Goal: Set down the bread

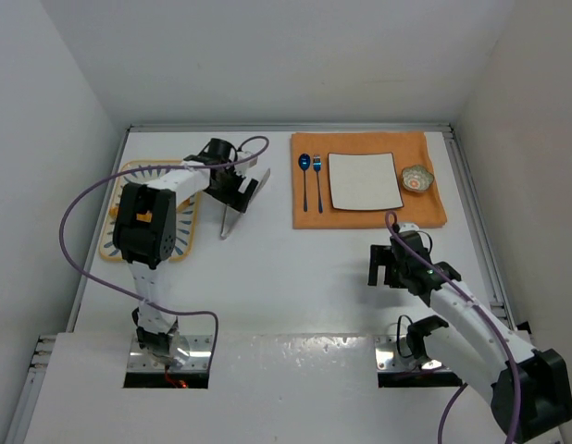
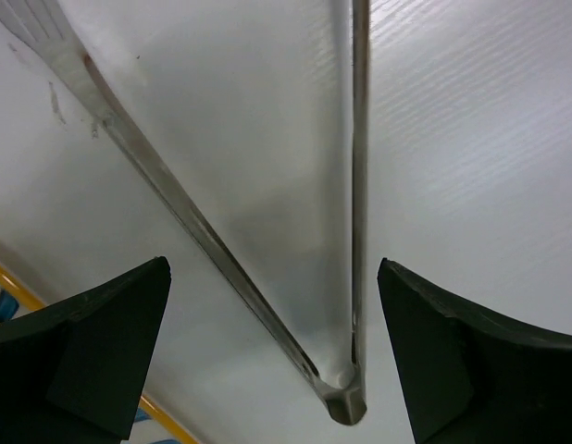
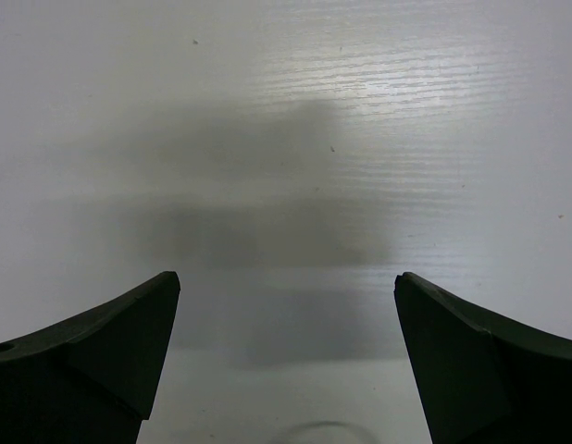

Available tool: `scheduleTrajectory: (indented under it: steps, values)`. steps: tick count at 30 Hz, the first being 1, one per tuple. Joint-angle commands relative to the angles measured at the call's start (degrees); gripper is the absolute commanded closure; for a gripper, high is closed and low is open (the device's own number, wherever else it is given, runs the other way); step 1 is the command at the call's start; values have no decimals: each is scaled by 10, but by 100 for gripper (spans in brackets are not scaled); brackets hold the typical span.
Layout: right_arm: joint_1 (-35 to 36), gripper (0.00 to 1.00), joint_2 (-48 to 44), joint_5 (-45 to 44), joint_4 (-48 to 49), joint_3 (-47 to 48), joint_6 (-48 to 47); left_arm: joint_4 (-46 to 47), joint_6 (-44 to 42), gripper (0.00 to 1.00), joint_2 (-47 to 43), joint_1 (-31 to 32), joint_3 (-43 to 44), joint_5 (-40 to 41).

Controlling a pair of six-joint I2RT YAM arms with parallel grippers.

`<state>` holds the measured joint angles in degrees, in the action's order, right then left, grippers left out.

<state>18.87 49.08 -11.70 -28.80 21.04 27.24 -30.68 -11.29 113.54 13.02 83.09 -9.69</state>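
The bread shows in the patterned tray, partly hidden by my left arm. Metal tongs (image 1: 230, 220) lie on the white table just right of the patterned tray (image 1: 115, 242). My left gripper (image 1: 242, 188) is open and straddles their upper part. In the left wrist view the two tong arms (image 2: 203, 236) run up from the hinge between my black fingers (image 2: 101, 342), and neither finger touches them. My left gripper (image 2: 272, 277) holds nothing. My right gripper (image 1: 390, 268) is open and empty over bare table, as the right wrist view (image 3: 286, 282) also shows.
An orange placemat (image 1: 434, 208) at the back right carries a white square plate (image 1: 365, 180), a blue spoon (image 1: 304, 180), a fork (image 1: 317, 185) and a small patterned bowl (image 1: 416, 178). The tray's yellow rim (image 2: 8, 282) shows at the left wrist view's lower left. White walls enclose the table.
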Motion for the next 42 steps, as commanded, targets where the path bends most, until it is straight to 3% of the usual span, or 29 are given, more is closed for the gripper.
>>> scheduleTrajectory:
  steps: [1,9,13,14,22,26,31,34,37,42]
  values:
    - [-1,1,-11,-17,15,1,31,20,0,0,45,17,11,53]
    - [-1,1,-2,-38,0,29,17,26,33,3,85,34,17,79]
    - [-2,1,12,-43,2,44,4,-4,33,33,77,29,37,79]
    - [-2,1,15,-41,6,47,4,-17,33,36,62,29,47,79]
    - [-2,1,20,-34,16,64,-16,-272,-13,36,24,4,319,11]
    - [-2,1,10,-32,18,62,-25,-354,-31,36,24,-27,377,6]
    - [-1,1,4,-28,29,52,-30,-362,-24,41,-45,-118,335,-22]
    - [-1,1,11,-14,33,52,-28,-329,-36,33,-133,-174,261,-30]
    - [-1,1,24,0,44,45,-22,-296,-68,30,-200,-214,188,18]
    - [-2,1,44,24,68,36,-11,-232,-80,30,-224,-259,98,8]
